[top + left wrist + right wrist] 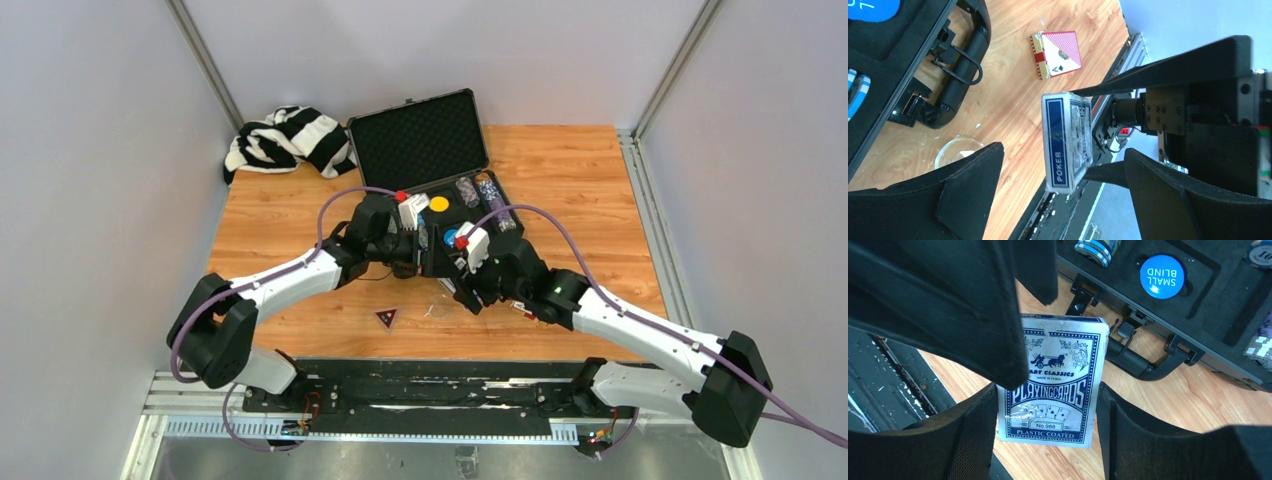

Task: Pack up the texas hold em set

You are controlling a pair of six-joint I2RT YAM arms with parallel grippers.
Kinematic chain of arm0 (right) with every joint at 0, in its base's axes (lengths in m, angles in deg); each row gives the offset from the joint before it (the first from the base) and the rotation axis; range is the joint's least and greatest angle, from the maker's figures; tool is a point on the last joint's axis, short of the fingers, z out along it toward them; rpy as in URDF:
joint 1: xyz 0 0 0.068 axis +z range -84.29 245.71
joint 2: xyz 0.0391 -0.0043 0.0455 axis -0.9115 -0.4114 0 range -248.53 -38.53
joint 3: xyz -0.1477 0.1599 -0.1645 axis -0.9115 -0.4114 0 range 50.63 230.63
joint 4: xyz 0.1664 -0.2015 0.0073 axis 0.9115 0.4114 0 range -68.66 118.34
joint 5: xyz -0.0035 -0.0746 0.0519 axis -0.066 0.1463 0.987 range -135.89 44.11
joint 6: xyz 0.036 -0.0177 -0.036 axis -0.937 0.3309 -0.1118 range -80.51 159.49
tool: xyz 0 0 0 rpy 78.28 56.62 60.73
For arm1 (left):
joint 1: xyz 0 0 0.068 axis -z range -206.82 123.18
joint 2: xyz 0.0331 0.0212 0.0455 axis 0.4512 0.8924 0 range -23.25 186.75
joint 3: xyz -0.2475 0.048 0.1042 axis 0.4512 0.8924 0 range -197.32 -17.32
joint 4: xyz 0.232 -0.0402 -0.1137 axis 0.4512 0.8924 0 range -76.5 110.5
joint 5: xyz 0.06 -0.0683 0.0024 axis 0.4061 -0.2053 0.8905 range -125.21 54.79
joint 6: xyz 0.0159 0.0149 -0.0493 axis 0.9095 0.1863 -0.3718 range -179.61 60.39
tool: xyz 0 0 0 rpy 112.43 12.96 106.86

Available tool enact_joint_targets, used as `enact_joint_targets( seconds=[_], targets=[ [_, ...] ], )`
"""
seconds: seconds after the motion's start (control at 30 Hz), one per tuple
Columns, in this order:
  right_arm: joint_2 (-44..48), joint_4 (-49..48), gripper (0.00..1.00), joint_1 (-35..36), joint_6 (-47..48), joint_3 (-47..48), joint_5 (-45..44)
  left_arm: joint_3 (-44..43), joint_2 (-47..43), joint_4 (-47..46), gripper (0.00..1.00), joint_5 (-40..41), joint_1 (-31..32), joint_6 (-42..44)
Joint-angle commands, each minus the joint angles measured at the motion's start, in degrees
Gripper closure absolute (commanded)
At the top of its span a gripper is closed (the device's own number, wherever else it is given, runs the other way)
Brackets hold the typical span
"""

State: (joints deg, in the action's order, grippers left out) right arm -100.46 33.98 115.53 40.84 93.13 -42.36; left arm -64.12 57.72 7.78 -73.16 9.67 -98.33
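Two grippers meet at one blue-backed card deck (1053, 365): my right gripper (1047, 400) is clamped across its short width, long axis along the fingers (973, 440), just off the handle (1143, 369) of the open black case (415, 140), and my left gripper (1063, 152) stands wide open astride it.
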Motion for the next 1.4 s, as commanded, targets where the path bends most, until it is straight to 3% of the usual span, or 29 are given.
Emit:
enact_joint_targets(
  seconds=[0.0, 0.07, 0.2, 0.4, 0.43, 0.57, 0.63, 0.7, 0.8, 0.87, 1.07, 1.37],
  targets=[
    [1.14, -1.56, 0.88, 1.41, 1.53, 2.58, -1.31, -1.7, 1.43, -1.04, 0.07, -0.56, 0.94, -1.63],
    [1.75, -1.15, 0.88, 1.58, 1.64, 2.77, -1.46, -1.47, 1.71, -1.03, 0.13, -0.14, 1.04, -1.8],
    [2.84, -1.13, 0.88, 1.77, 1.41, 2.18, -0.42, -1.59, 1.74, -1.08, 0.36, 0.86, 1.21, -2.15],
    [3.32, -1.49, 0.88, 1.77, 0.99, 1.04, -0.82, -3.33, 1.48, -1.1, 0.95, 1.06, 1.47, -2.16],
    [3.51, -1.74, 0.88, 1.77, 0.98, 0.92, -0.81, -3.45, 1.67, -1.37, 0.99, 0.75, 1.48, -2.13],
    [3.8, -1.88, 0.84, 1.77, 0.58, 0.83, -2.09, -2.97, 1.62, -3.97, 1.0, 1.74, 1.48, -2.51],
    [4.36, -1.52, 0.68, 1.77, -0.36, 1.0, -5.35, -2.89, 0.74, -4.22, 1.0, 5.5, 1.17, -1.7],
    [5.7, -1.61, 0.41, 1.77, -1.87, 0.42, -12.49, -3.55, -0.55, -3.56, 1.0, 10.16, -0.07, -0.88],
    [8.19, -2.43, 0.24, 1.69, -3.66, -1.71, -26.34, -6.08, -2.24, -0.75, 1.0, 16.12, -1.63, -0.03],
    [9.73, -2.57, 0.22, 1.37, -4.61, -3.05, -32.31, -7.84, -3.17, 1.26, 1.0, 20.91, -1.68, 1.05],
    [12.53, -7.35, 0.2, -0.5, -8.11, -7.37, -39.25, -10.92, -1.79, 1.14, 1.0, 28.75, -2.65, 0.13],
    [8.04, -11.45, 0.22, -6.03, -9.57, -7.37, -34.52, -5.59, -3.4, -10.01, 1.0, 42.15, -3.88, -4.47]
  ],
)
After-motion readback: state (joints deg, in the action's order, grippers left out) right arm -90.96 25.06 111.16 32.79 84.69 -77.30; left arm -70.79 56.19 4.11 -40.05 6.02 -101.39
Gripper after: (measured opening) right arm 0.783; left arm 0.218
